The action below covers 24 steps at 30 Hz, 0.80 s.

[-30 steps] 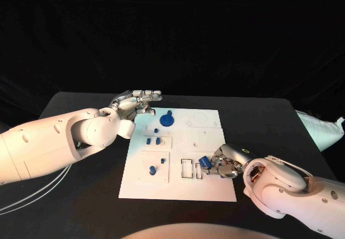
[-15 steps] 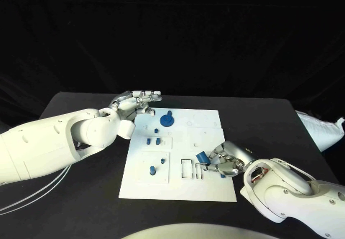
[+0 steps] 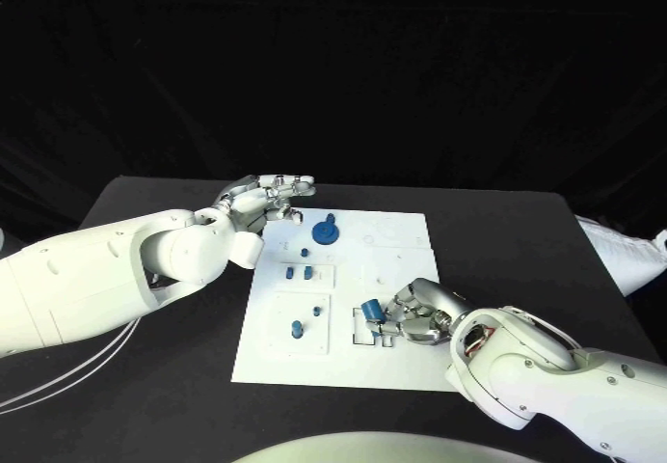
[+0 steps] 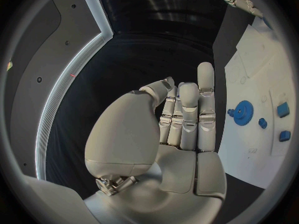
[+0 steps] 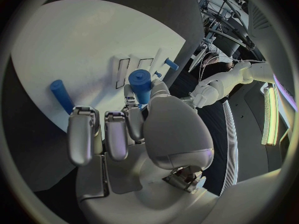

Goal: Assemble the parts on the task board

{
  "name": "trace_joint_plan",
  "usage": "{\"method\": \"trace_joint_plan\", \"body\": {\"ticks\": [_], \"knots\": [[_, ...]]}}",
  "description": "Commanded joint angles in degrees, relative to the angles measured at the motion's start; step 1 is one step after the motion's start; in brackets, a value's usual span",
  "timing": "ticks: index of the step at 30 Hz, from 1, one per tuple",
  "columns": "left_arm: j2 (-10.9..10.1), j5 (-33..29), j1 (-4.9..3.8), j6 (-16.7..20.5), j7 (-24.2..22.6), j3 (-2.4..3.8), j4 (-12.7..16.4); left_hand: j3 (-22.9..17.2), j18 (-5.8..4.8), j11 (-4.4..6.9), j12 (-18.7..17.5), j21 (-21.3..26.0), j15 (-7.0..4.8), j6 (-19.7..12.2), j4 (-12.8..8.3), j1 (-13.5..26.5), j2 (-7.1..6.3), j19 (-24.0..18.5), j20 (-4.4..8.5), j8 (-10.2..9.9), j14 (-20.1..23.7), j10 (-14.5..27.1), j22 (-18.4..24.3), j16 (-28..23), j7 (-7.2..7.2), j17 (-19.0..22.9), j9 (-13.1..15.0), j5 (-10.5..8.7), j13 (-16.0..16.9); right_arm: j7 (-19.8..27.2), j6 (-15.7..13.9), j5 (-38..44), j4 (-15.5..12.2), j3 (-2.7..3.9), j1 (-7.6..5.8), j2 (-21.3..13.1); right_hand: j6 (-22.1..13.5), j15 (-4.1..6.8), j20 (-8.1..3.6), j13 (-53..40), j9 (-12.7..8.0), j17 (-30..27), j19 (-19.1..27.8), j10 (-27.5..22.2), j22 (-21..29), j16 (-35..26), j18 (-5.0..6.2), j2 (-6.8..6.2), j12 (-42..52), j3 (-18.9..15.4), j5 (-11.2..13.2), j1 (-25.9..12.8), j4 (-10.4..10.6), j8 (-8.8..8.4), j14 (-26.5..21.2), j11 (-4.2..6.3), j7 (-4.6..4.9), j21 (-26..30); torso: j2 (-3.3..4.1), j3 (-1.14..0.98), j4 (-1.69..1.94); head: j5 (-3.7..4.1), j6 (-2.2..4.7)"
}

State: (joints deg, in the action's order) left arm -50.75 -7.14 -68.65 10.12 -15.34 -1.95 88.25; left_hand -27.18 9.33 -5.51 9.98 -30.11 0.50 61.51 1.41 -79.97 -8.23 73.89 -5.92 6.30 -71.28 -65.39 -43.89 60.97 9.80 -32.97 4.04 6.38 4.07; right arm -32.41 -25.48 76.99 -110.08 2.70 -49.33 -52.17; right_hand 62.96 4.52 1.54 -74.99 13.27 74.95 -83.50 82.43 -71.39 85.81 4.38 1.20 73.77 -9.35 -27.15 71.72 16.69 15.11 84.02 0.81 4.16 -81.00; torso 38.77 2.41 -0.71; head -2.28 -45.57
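Since it shifted leftward, right robot hand (image 3: 413,316) with blue part (image 3: 374,310).

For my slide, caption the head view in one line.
Right hand holds a blue part above the task board slots; left hand hovers empty at the board's far corner.

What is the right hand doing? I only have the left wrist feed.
Observer: The right hand pinches a blue cylinder between its thumb and fingers.
Operator: Where over the board?
Observer: Above the rectangular slots near the task board's near edge. I cannot tell whether the cylinder touches them.
Operator: Anything loose nearby?
Observer: A blue peg stands upright on the board, on the left arm's side of the slots and apart from the hand.
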Motion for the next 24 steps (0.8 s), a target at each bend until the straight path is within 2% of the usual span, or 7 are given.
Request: {"method": "trace_joint_plan", "body": {"ticks": [1, 7, 14, 17, 20, 22, 24], "knots": [[0.1, -0.1, -0.02, -1.1, -0.1, 0.03, 0.2, 0.0, 1.06, -0.14, 0.2, 0.2, 0.02, -0.2, -0.3, 0.5, 0.28, -0.5, -0.04, 0.2, 0.3, 0.3, 0.1, -0.3, 0.04, 0.1, 0.0, 0.32, 0.0, -0.6, 2.9, -1.1, 0.2, 0.0, 0.03, 0.6, 1.0, 0.3, -0.3, 0.1, 1.0, 6.9, -0.2, 0.4, -0.1, 0.1, -0.7, -0.37, -0.2, -0.5, 0.3, -1.9, 0.0, 0.15, 4.5, 0.19, -0.75, -0.1, 0.01, -0.04, -0.14, -0.26, -0.05], [0.1, -0.1, -0.02, -1.1, -0.1, 0.03, 0.2, 0.0, 1.06, -0.14, 0.2, 0.2, 0.02, -0.2, -0.3, 0.5, 0.28, -0.5, -0.04, 0.2, 0.3, 0.3, 0.1, -0.3, 0.04, 0.1, 0.0, 0.32, 0.0, -1.2, 3.2, -0.1, 0.7, -0.01, 0.02, 1.2, 1.2, 0.39, -0.38, 0.1, 1.4, 6.9, -0.2, 0.5, -0.1, 0.2, -0.7, -0.17, -0.3, -0.9, 0.7, -2.5, 0.0, 0.24, 4.5, 0.3, -0.88, -0.1, 0.04, -0.05, -0.16, -0.28, -0.17], [0.1, 0.1, -0.03, -1.1, -0.1, 0.03, 0.3, 0.0, 1.06, -0.14, 0.2, 0.2, 0.02, -0.2, -0.3, 0.5, 0.28, -0.5, -0.04, 0.2, 0.3, 0.3, 0.1, -0.3, 0.04, 0.1, 0.0, 0.32, 0.0, -1.3, 3.3, 1.5, 0.8, -0.01, 0.02, 1.5, 1.2, 0.54, -0.54, 0.0, 2.6, 6.8, -0.2, 0.5, 0.0, 0.1, -0.68, 0.23, -0.8, -2.7, 5.2, -4.5, 0.0, 0.28, 4.5, 0.45, -1.06, -0.1, 0.05, -0.07, -0.14, -0.31, -0.19], [0.1, 0.1, -0.03, -1.1, -0.1, 0.03, 0.3, 0.0, 1.06, -0.14, 0.2, 0.2, 0.02, -0.2, -0.3, 0.5, 0.28, -0.5, -0.04, 0.2, 0.3, 0.3, 0.1, -0.3, 0.04, 0.1, 0.0, 0.32, 0.0, -1.4, 3.3, 2.0, 0.8, -0.01, 0.02, 1.6, 1.2, 0.56, -0.57, -0.1, 3.2, 6.7, -0.1, 0.5, 0.0, 0.0, -0.67, 0.2, -1.0, -3.6, 7.7, -5.2, 0.0, 0.26, 4.5, 0.47, -1.09, 0.0, 0.01, -0.07, -0.13, -0.4, -0.24], [0.1, 0.2, -0.03, -1.1, -0.1, 0.03, 0.3, 0.0, 1.06, -0.14, 0.2, 0.2, 0.02, -0.2, -0.3, 0.5, 0.28, -0.5, -0.04, 0.2, 0.3, 0.3, 0.1, -0.3, 0.04, 0.1, 0.0, 0.32, 0.0, -1.4, 3.3, 2.7, 0.9, -0.01, 0.02, 1.6, 1.0, 0.55, -0.57, 0.0, 4.1, 6.6, -0.1, 0.4, 0.2, -0.1, -0.64, -0.24, -1.5, -5.2, 13.8, -7.3, 0.0, 0.19, 4.4, 0.44, -1.07, 0.1, 0.03, -0.08, -0.17, -0.45, -0.15], [0.1, 0.2, -0.03, -1.1, -0.1, 0.03, 0.3, 0.0, 1.06, -0.14, 0.2, 0.2, 0.02, -0.2, -0.3, 0.5, 0.28, -0.5, -0.04, 0.2, 0.3, 0.3, 0.1, -0.3, 0.04, 0.1, 0.0, 0.32, 0.0, -1.4, 3.1, 2.9, 1.0, -0.01, 0.02, 1.6, 0.8, 0.5, -0.53, 0.2, 4.4, 6.3, 0.0, 0.2, 0.4, -0.2, -0.6, -1.0, -2.0, -5.7, 17.2, -8.9, 0.1, 0.07, 4.4, 0.37, -0.99, 0.2, 0.02, -0.07, -0.19, -0.47, -0.15], [0.0, 0.2, -0.03, -1.1, -0.1, 0.03, 0.4, 0.0, 1.06, -0.14, 0.2, 0.2, 0.02, -0.2, -0.3, 0.5, 0.28, -0.5, -0.04, 0.2, 0.3, 0.3, 0.1, -0.3, 0.04, 0.1, 0.0, 0.32, 0.0, -1.4, 2.6, 3.1, 1.2, -0.01, 0.02, 1.6, 0.3, 0.38, -0.44, 0.9, 4.7, 5.9, 0.3, -0.3, 0.9, -0.5, -0.51, -2.12, -3.1, -5.5, 18.6, -10.5, 0.2, -0.19, 4.3, 0.22, -0.82, 0.5, 0.0, -0.04, -0.22, -0.44, -0.15]]}}
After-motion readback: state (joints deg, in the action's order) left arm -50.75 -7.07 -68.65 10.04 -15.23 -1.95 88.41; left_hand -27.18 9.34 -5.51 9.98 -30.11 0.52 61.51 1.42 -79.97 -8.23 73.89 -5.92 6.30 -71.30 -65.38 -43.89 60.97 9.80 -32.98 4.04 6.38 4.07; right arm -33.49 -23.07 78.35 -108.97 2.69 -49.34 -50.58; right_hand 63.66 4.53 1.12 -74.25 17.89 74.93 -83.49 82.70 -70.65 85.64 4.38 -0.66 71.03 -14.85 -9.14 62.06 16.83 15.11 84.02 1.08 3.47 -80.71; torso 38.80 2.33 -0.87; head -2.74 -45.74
